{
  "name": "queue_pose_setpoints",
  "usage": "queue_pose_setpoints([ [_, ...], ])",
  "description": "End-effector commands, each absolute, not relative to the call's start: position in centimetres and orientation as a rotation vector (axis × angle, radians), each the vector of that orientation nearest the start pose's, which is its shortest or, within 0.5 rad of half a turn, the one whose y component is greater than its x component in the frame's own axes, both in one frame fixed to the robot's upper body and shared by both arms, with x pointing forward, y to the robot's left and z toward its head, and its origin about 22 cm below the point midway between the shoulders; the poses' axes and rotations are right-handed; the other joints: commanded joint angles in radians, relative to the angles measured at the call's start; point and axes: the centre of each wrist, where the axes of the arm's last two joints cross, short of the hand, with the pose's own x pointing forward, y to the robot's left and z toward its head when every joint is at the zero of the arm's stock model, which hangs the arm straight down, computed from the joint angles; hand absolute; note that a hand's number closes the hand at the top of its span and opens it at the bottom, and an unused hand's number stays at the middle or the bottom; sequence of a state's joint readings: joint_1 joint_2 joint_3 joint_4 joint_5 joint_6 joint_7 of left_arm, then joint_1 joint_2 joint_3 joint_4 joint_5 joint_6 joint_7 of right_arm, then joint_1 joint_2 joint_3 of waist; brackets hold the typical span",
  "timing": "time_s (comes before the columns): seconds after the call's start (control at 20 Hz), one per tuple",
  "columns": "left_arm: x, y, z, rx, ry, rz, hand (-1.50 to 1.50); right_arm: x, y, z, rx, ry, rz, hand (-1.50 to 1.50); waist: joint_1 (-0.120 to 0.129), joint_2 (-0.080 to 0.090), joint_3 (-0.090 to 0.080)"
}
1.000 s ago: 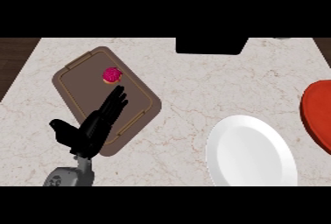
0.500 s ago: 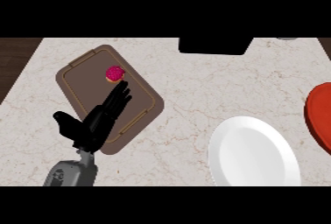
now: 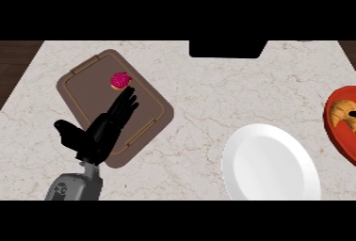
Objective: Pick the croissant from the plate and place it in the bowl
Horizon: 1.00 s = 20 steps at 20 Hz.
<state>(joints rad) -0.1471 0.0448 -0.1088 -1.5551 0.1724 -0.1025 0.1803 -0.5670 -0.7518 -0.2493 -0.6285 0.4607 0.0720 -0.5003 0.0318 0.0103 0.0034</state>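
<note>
Head view: croissant (image 3: 341, 114) in red bowl (image 3: 338, 136) (white plate (image 3: 271, 164) holds nothing)

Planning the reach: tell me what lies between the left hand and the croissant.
In the head view, from the left hand to the croissant in the red bowl: the brown tray's edge, bare counter, then the white plate just below the line.

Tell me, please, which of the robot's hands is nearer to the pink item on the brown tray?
Left. The left hand lies over the brown tray, fingertips just below the pink item. The right hand shows only a fingertip at the right edge of the head view.
</note>
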Motion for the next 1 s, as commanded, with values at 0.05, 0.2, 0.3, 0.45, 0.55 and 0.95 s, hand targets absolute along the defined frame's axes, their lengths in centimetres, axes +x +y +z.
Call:
queue_pose_setpoints([
  [0.05,26.3,20.3,1.6,-0.266,-1.460,-0.128,0.00,33.0,-49.0,9.1,-0.635,-1.852,0.299,-1.50,-0.030,-0.010,0.001],
  [0.2,26.8,21.1,1.9,-0.257,-1.481,-0.114,0.00,30.9,-52.1,10.9,-0.529,-1.968,0.218,-1.50,-0.049,-0.013,-0.002],
  [0.3,25.4,20.2,1.9,-0.269,-1.471,-0.102,0.00,28.4,-54.0,10.1,-0.452,-2.017,0.189,-1.50,-0.045,-0.016,-0.001],
  [0.45,26.4,20.4,2.9,-0.233,-1.494,-0.096,0.00,24.5,-56.9,10.4,-0.354,-2.084,0.152,-1.50,-0.063,-0.017,-0.002],
  [0.55,24.9,20.8,1.8,-0.259,-1.465,-0.097,0.00,22.4,-58.6,11.6,-0.326,-2.097,0.112,-1.50,-0.062,-0.020,-0.003],
  [0.95,25.4,22.8,2.1,-0.190,-1.486,-0.045,0.00,12.7,-61.8,10.9,-0.235,-2.164,0.082,-1.50,-0.133,-0.033,-0.001],
])
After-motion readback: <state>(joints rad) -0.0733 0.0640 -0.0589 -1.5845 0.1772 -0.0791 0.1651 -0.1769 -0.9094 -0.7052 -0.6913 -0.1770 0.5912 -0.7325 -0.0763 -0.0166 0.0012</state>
